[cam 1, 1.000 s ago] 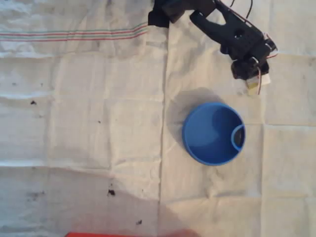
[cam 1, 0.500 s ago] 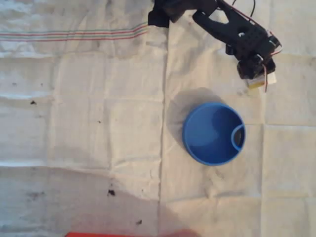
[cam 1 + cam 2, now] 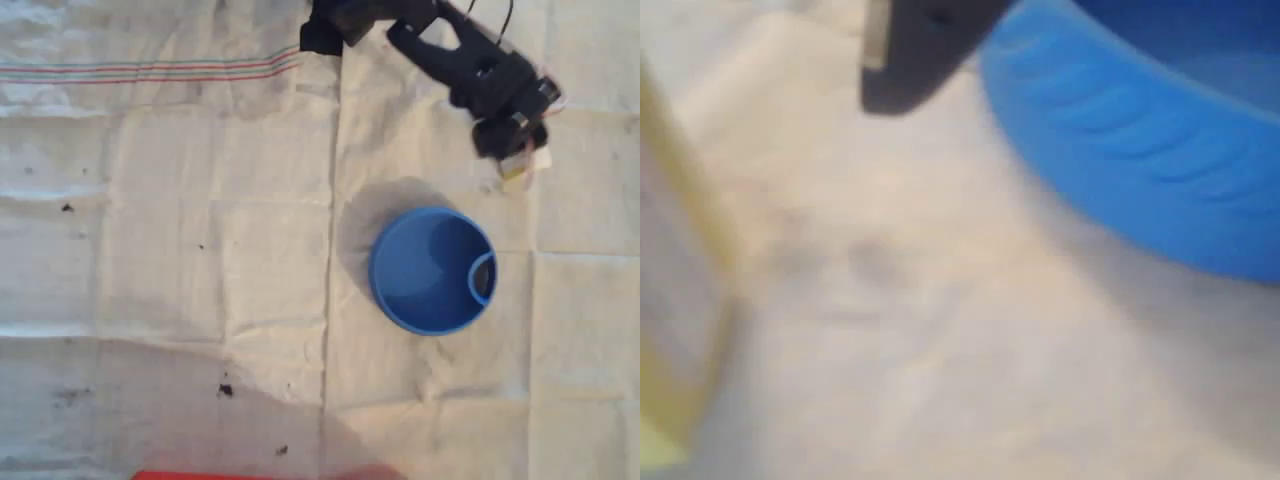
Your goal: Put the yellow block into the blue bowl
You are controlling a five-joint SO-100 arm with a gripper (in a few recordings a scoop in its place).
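Hovering over the yellow block [image 3: 517,172] near the blue bowl [image 3: 432,270].
Hand [image 3: 512,160] is open over it at the far right; bowl lies nearer, slightly left.

From my overhead view, the blue bowl [image 3: 432,270] sat upright, round and bright blue, with its small loop handle at the right rim. The yellow block [image 3: 520,172], pale yellow with a white face, was above and right of the bowl, apart from its rim.
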